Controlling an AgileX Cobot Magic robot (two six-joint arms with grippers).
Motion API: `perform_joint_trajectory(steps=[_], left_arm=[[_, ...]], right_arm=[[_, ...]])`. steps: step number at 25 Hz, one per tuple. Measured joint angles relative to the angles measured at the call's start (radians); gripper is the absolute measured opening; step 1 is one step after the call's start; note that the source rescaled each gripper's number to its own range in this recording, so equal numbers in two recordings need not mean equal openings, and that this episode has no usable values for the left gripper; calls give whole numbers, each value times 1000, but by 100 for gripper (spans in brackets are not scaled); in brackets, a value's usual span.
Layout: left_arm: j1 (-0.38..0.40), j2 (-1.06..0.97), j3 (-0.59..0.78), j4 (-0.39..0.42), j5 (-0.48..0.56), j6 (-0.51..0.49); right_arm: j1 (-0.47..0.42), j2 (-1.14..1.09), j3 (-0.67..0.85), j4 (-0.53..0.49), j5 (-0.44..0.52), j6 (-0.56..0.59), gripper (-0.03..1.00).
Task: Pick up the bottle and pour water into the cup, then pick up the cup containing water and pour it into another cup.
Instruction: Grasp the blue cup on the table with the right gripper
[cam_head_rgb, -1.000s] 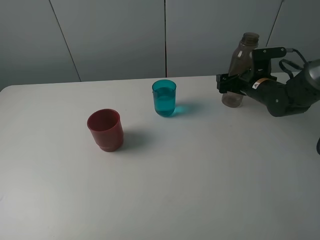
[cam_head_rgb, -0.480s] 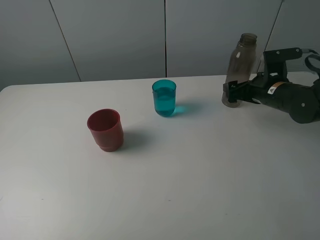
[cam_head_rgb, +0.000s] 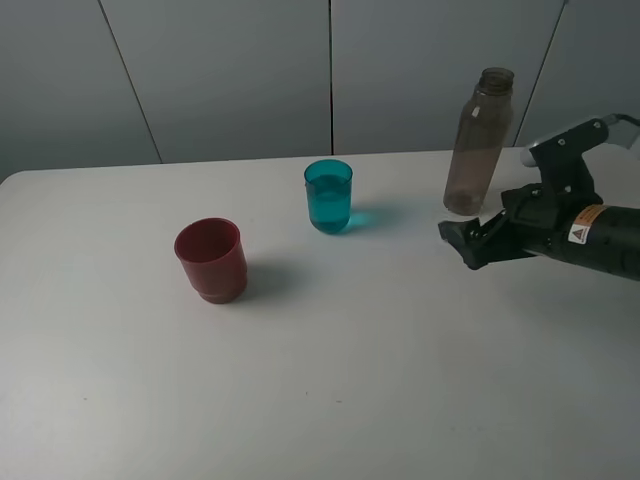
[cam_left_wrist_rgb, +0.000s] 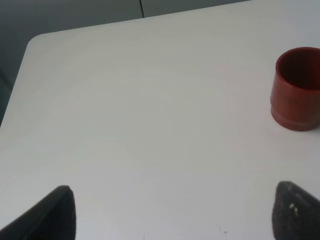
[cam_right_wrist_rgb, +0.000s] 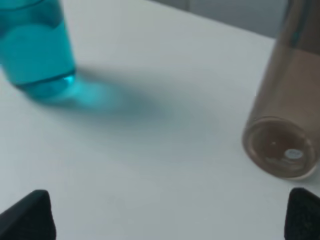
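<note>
**While the Bottle Stands Free, the Cup Is the Next Target**

Since the right tool (cam_head_rgb: 458, 245) is spread wide and empty at right of frame, the teal cup (cam_head_rgb: 328, 196), upright with water at upper centre of the bench (cam_head_rgb: 350, 380), lies well apart to its left. The bottle (cam_head_rgb: 478, 140) stands upright at upper right, untouched. The left tool (cam_left_wrist_rgb: 175, 215), also open and empty, faces only the red cup (cam_head_rgb: 211, 260). The right arm is judged nearer.

Orange-white warning-triangle sticker (cam_head_rgb: 579, 233) on right arm (cam_head_rgb: 612, 252); wording too small to read.
</note>
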Motion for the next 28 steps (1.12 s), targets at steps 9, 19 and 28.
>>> perform_joint_trajectory(steps=[9,19,28], left_arm=[[0,0,0,0,0,0],[0,0,0,0,0,0],[0,0,0,0,0,0]], right_arm=[[151,102,-46,5,-53,-5,100],[327,313,-291,198,-59,-45,100],[358,445,-430,248,-59,-53,100]])
